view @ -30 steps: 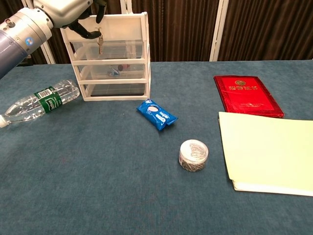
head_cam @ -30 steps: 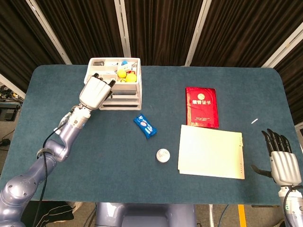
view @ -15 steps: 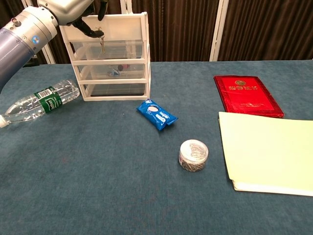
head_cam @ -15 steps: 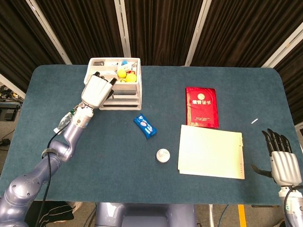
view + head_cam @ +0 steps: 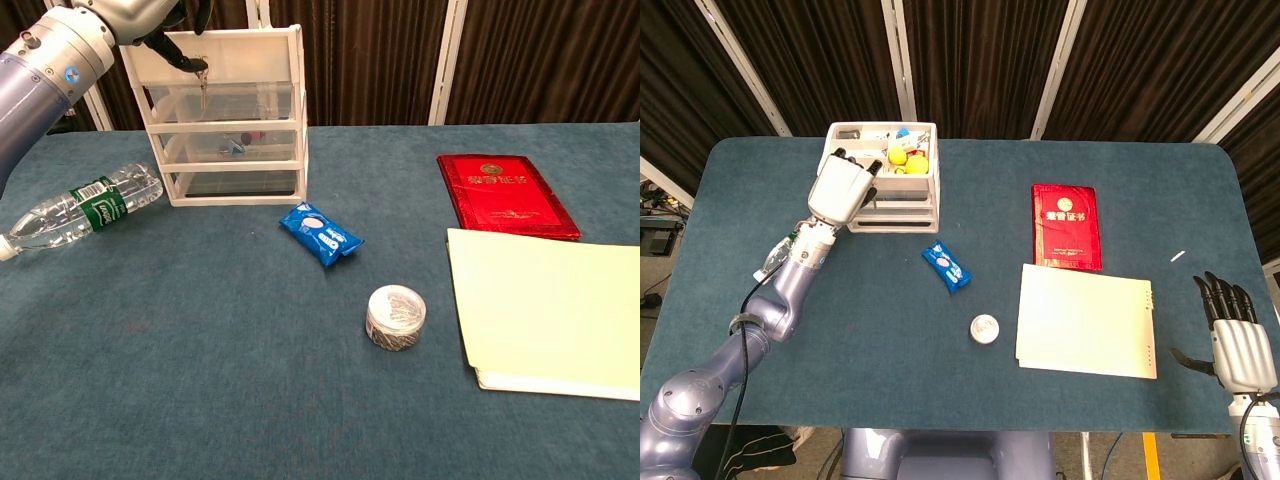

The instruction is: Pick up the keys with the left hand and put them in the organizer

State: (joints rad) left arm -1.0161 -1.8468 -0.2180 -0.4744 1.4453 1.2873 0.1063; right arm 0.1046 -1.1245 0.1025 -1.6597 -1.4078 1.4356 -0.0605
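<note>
My left hand [image 5: 843, 187] is raised at the front of the white drawer organizer [image 5: 910, 203], over its left side. In the chest view the keys dangle from the left hand's thumb in front of the organizer's [image 5: 228, 130] top drawer. The organizer's open top holds yellow and blue items [image 5: 906, 158]. Far off at the table's front right corner, my right hand [image 5: 1238, 338] is held flat with its fingers straight and holds nothing.
A plastic water bottle [image 5: 78, 207] lies left of the organizer. On the blue table are a blue snack packet [image 5: 946, 266], a small round tin [image 5: 984, 328], a red booklet [image 5: 1066, 226] and a pale yellow folder [image 5: 1086, 321].
My left hand has hardly moved, and the keys still dangle from it. The right hand has not moved.
</note>
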